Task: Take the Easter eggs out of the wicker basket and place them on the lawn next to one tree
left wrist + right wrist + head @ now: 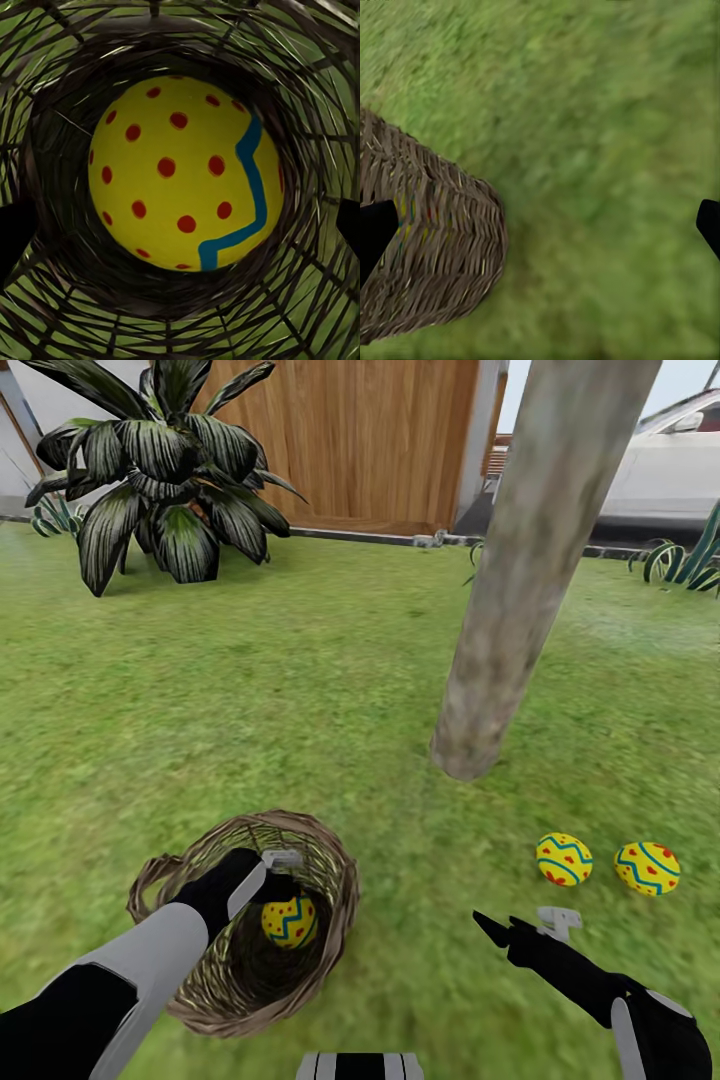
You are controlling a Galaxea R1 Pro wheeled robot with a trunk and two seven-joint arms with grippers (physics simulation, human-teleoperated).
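The left gripper [272, 875] is down inside the basket [330, 860], poised over the last egg [290, 922] lying at the bottom; in the left wrist view that egg [184, 172] sits centred between the dark fingers [13, 232], which stand wide at either edge and do not touch it. To do this well, I would lower straight down until the fingers straddle the egg's widest part, close gently so the round shell does not squirt sideways against the wicker, then lift vertically to clear the rim before swinging toward the tree [520, 580]. The basket is light and leaning, so any sideways drag would likely tip it. The right gripper [515, 930] hovers over the lawn [300, 690] beside the basket, its fingers spread wide and empty. Count: three eggs in all, one in the basket and two, one egg [564, 859] just beside the other [647, 868], on the grass near the trunk's foot; one basket; one tree trunk.
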